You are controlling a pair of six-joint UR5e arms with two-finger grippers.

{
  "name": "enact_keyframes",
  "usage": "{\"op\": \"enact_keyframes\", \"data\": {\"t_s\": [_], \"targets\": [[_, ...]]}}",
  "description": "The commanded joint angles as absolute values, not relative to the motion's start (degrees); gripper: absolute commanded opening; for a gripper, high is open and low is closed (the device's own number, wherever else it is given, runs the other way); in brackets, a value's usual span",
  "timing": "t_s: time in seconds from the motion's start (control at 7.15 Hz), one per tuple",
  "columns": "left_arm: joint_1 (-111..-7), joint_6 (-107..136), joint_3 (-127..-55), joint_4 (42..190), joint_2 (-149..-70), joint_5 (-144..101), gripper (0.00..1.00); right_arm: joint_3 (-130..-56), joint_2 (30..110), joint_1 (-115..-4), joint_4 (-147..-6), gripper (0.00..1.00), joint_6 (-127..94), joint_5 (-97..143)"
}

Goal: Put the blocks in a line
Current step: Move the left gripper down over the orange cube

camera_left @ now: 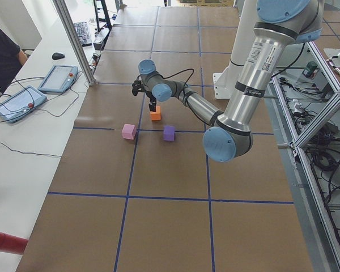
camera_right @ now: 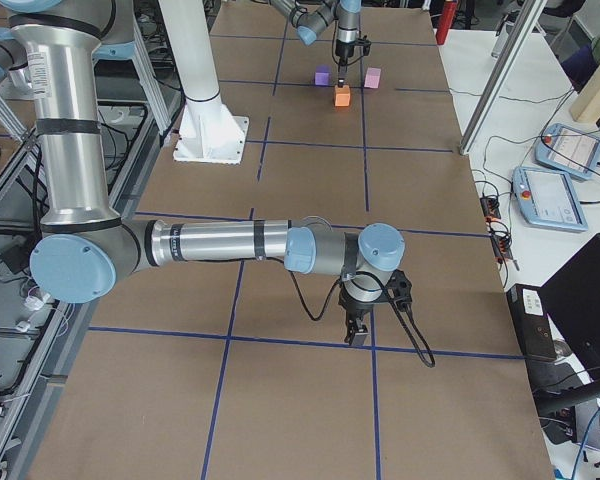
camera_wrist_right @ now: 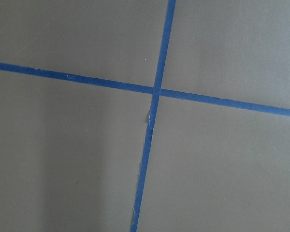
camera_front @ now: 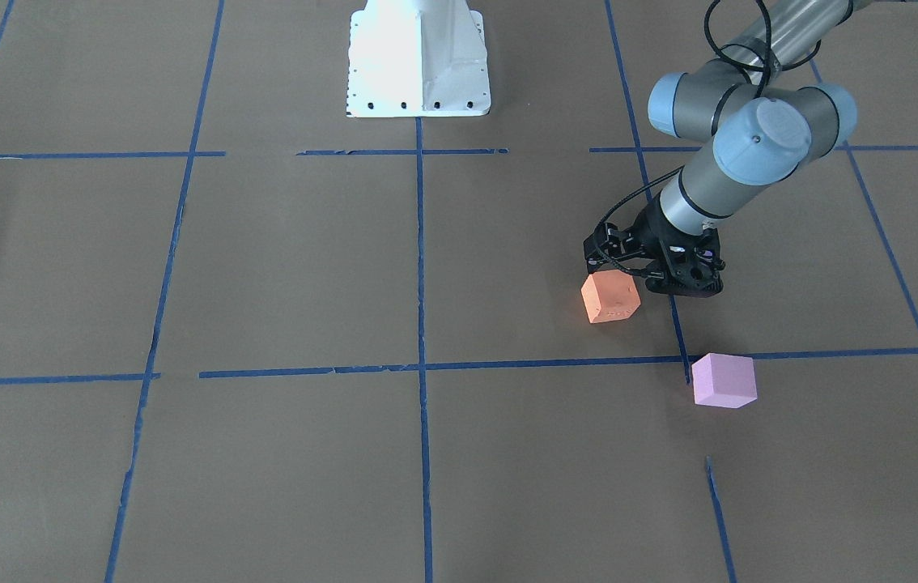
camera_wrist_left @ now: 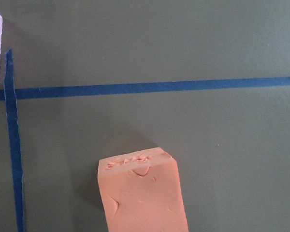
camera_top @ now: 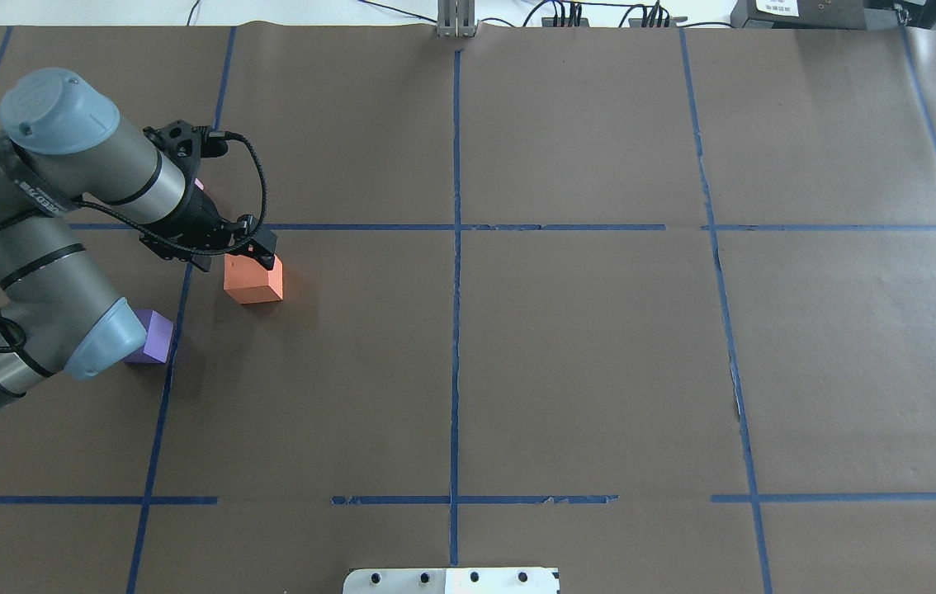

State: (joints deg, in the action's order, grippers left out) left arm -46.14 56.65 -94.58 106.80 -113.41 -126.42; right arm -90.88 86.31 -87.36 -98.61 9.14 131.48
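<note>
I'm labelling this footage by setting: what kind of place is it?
Probably a robotics lab or test cell: a paper-covered table marked with a blue tape grid, a teach pendant on a side bench, and an operator beside it.

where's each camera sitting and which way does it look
front-facing: across the table, facing the robot; base, left arm.
overhead: behind the robot, looking forward and down; left arm.
exterior left: table's left end; left arm nearest.
exterior right: right end; right arm nearest.
left wrist: down on the orange block.
right wrist: down on a tape cross.
shared: front-facing and overhead both show the orange block.
</note>
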Motion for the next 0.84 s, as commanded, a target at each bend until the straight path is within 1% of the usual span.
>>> {"op": "enact_keyframes", "data": {"t_s": [0.0, 0.14, 0.7], "targets": [[-45.9, 60.7, -93.6, 106.2, -113.6, -122.9, 0.97, -90.9, 86.3, -87.4, -98.6, 1.00, 9.1, 131.5], [-45.8, 63.7, -91.6, 106.2, -114.8, -122.8, 0.98, -90.9, 86.3, -87.4, -98.6, 1.00, 9.1, 131.5], [-45.2, 64.3, -89.5, 105.9, -115.8, -121.6, 0.98, -90.9, 86.3, -87.4, -98.6, 1.00, 9.1, 131.5]]}}
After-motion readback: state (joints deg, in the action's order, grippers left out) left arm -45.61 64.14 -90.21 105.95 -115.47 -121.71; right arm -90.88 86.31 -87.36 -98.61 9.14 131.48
